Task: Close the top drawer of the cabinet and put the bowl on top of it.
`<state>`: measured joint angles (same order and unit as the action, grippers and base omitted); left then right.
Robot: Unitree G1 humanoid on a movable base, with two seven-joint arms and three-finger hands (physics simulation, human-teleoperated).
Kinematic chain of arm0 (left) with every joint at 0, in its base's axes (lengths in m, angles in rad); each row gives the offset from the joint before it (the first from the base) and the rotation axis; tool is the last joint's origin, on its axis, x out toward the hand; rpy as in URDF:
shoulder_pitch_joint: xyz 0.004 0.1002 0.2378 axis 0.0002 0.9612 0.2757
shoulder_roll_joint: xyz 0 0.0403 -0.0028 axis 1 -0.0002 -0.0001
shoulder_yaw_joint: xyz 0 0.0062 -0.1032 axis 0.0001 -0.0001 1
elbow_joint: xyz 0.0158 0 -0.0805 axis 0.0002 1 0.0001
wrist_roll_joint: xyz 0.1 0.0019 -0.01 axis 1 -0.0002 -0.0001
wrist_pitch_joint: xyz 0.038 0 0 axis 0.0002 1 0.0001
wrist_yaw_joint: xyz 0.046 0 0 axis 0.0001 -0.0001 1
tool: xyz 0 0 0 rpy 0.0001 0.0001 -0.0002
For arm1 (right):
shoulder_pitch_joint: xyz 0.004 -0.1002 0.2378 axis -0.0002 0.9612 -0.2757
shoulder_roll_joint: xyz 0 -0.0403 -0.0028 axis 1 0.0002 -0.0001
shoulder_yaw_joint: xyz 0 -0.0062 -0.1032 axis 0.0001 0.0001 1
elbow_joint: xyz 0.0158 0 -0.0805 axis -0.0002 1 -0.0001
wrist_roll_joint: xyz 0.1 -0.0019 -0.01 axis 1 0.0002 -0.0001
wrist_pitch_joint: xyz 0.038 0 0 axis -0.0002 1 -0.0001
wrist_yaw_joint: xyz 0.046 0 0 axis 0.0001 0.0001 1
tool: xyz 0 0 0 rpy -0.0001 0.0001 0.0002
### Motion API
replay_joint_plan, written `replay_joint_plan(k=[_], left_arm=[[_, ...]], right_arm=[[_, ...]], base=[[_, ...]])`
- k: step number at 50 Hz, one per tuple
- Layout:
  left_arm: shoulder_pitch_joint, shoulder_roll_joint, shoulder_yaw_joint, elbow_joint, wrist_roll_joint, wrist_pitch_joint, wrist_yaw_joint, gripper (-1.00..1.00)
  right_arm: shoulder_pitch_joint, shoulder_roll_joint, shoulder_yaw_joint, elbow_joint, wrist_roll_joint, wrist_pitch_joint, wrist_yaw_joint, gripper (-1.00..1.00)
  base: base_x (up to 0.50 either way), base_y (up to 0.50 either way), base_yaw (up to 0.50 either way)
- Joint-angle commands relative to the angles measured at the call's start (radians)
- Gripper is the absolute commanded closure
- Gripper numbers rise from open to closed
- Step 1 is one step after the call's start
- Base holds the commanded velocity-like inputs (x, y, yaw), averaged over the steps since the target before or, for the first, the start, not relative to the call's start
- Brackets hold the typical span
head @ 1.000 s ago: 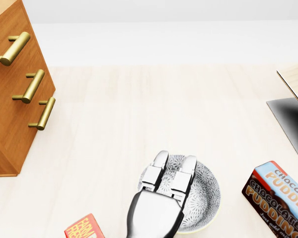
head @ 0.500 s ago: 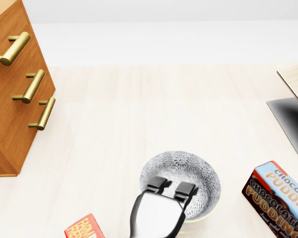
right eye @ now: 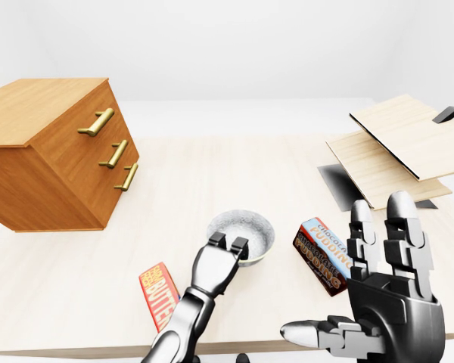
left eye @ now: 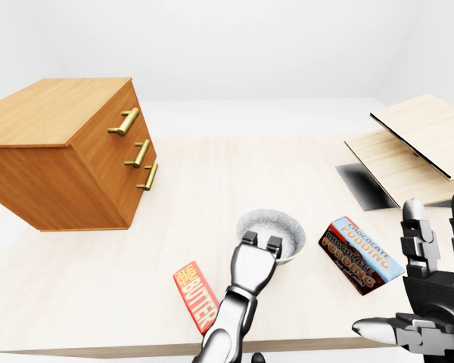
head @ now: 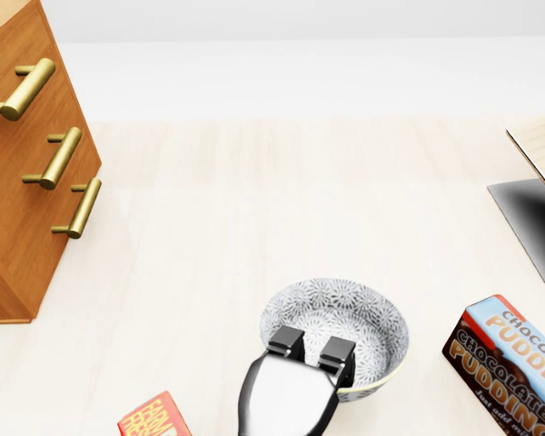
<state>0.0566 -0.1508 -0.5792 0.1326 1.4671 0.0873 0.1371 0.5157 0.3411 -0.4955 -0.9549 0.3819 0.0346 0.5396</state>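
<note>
A grey patterned bowl (head: 345, 313) stands on the pale table (head: 254, 200), low in the head view. My left hand (head: 312, 348) is shut on the bowl's near rim, with its fingers (head: 286, 343) curled over the edge into the bowl. The wooden cabinet (left eye: 53, 144) stands at the left, apart from the bowl. It has three brass handles, and its drawer fronts look flush. My right hand (right eye: 386, 272) hangs open at the lower right of the right-eye view, holding nothing.
A chocolate pudding box (head: 509, 363) lies right of the bowl. A red butter box (left eye: 197, 296) lies near the table's lower edge, left of my left arm. Stacked wooden boards (left eye: 408, 147) rest at the right on a dark base.
My left hand's fingers went from stretched out over the bowl to curled shut on its near rim. The bowl has shifted slightly up the head view.
</note>
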Motion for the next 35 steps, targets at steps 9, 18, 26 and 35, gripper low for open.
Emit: replay_joint_plan(k=[9, 18, 26, 35], left_arm=[[-0.012, 0.018, 0.030, -0.141, 0.018, 0.000, -0.093, 1.00], [-0.012, 0.025, 0.044, -0.227, 0.031, 0.000, -0.109, 1.00], [-0.012, 0.035, 0.063, -0.352, 0.070, 0.000, -0.208, 1.00], [-0.082, 0.016, 0.141, -0.455, 0.059, 0.000, -0.351, 1.00]], right_arm=[[0.006, 0.003, 0.020, 0.006, -0.017, -0.010, 0.002, -1.00], [0.012, -0.005, 0.039, 0.014, -0.026, -0.022, -0.004, -1.00], [0.024, -0.011, 0.061, 0.018, -0.036, -0.036, -0.011, -1.00], [0.026, -0.015, 0.065, 0.016, -0.036, -0.035, -0.016, -1.00]], base=[[0.00, 0.00, 0.00], [0.00, 0.00, 0.00], [0.00, 0.00, 0.00], [0.00, 0.00, 0.00]])
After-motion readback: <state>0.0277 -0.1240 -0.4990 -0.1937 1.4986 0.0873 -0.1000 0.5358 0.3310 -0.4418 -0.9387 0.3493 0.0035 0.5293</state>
